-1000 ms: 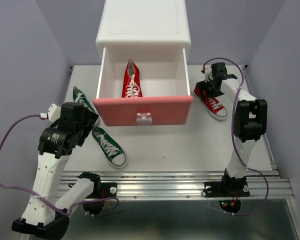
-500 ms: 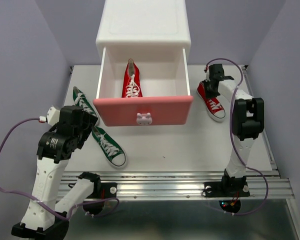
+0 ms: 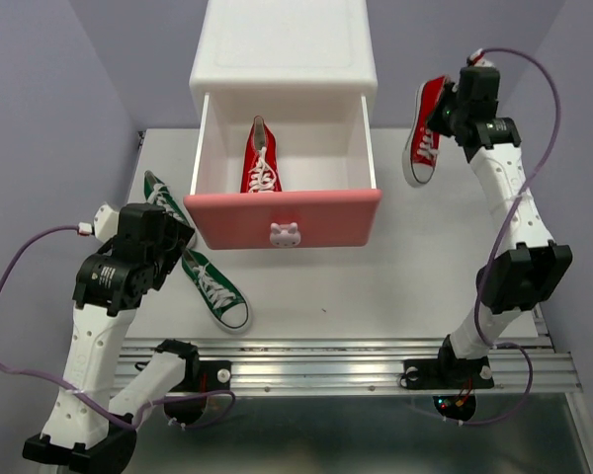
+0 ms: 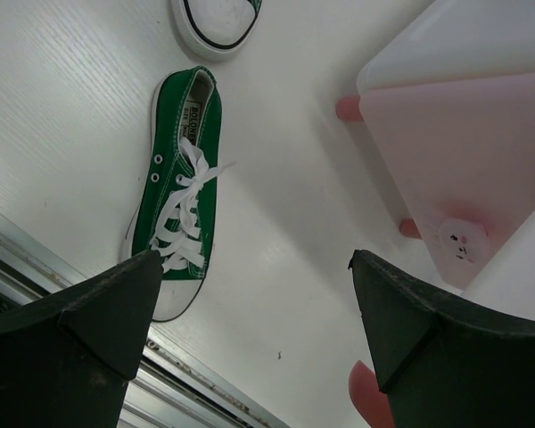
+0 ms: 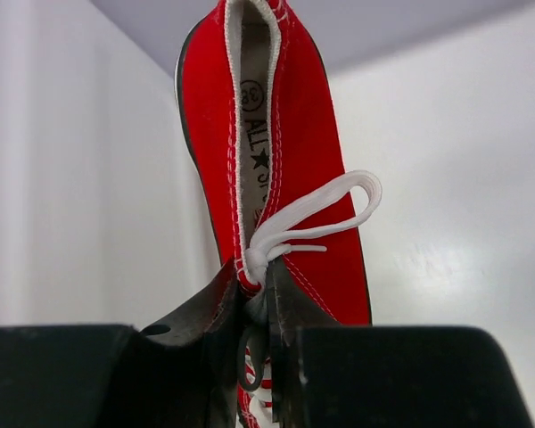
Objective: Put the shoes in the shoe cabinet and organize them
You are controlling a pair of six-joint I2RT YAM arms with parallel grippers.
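One red shoe (image 3: 425, 128) hangs up in the air, off the tabletop (image 3: 376, 286). The right hand (image 5: 257, 308) is clamped on it, pinching the top edge by the white laces. The heel points up and away from the hand and the toe points down. The shoe hangs on the hand's left side, between the hand and the white shoe cabinet (image 3: 282, 49).

The other red shoe (image 3: 262, 158) lies farther to the left of that hand and lower down. It is inside the open drawer (image 3: 203, 148), with its toe toward the pink front (image 3: 326, 219). A bunny knob (image 3: 285, 234) sits in the middle of that front.

The left hand (image 4: 254, 267) has its fingers (image 4: 98, 330) wide apart and holds nothing. It hangs over the tabletop. A green shoe (image 4: 178, 223) lies flat below it, with its toe close to the left finger. The second green shoe (image 4: 216, 16) lies past the first one, farther out from the hand, and only its white toe shows there. The pink front is out ahead on the side of the right finger.
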